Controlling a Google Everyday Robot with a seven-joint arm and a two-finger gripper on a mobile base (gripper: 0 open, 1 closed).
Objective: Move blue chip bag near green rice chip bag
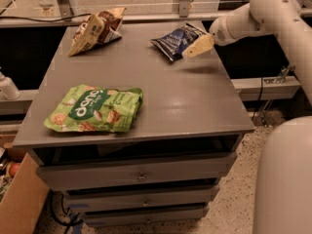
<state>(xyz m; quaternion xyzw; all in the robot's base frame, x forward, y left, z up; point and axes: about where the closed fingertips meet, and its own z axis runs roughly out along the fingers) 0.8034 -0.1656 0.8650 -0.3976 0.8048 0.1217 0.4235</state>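
The blue chip bag [176, 41], small, crinkled and dark navy, lies at the back right of the grey cabinet top [185, 96]. The green rice chip bag [95, 109], large, flat and bright green, lies at the front left. My gripper [196, 48] hangs just above the table at the blue bag's right edge, its cream fingers pointing left toward the bag. It holds nothing that I can see.
A tan-and-brown snack bag [95, 29] lies at the back left corner. The cabinet has drawers [141, 175] below. A cardboard box [19, 204] stands on the floor at the left. My white arm [278, 18] reaches in from the right.
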